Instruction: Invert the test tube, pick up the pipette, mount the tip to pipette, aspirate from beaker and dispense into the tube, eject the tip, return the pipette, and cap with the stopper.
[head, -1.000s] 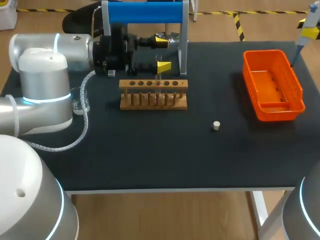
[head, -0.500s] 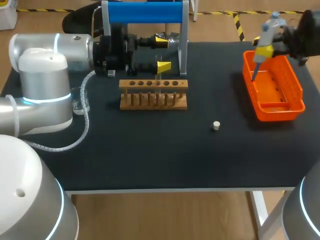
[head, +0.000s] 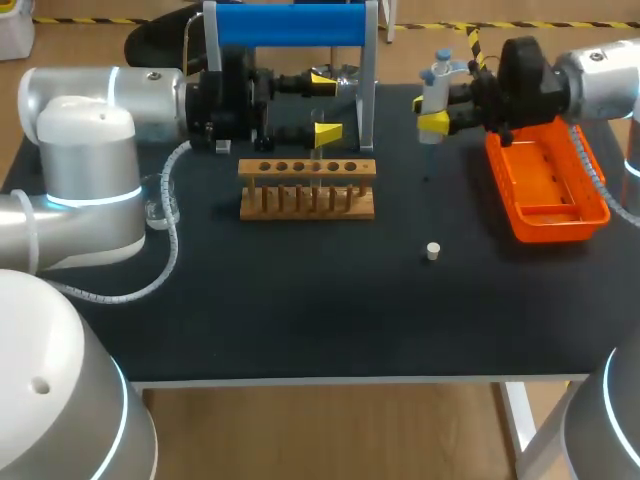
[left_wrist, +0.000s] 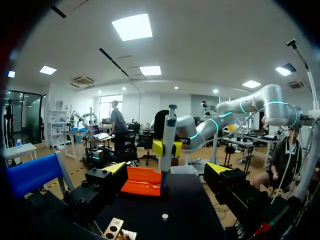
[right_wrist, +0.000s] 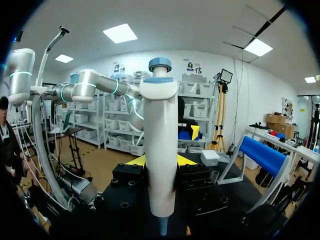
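My right gripper (head: 436, 122) is shut on a white pipette (head: 434, 88) with a blue top, held upright above the table between the orange basket (head: 590, 190) and the wooden tube rack (head: 307, 190). In the right wrist view the pipette (right_wrist: 160, 145) fills the space between the yellow fingertips (right_wrist: 134, 160). My left gripper (head: 322, 105) stands open behind the rack, one finger on each side of a faint clear tube (head: 318, 128). From the left wrist its gripper (left_wrist: 166, 170) looks toward the pipette (left_wrist: 167, 145). A small white stopper (head: 432, 251) lies on the mat.
A blue-topped stand (head: 290, 25) rises behind the rack, close to my left gripper. A clear beaker (head: 160, 200) sits by my left arm's cable. The orange basket (left_wrist: 142, 181) stands at the right side of the black mat (head: 300, 300).
My right arm has carried the pipette leftward, from the table's far right edge, over the basket, to the space between basket and rack. The left arm has not moved.
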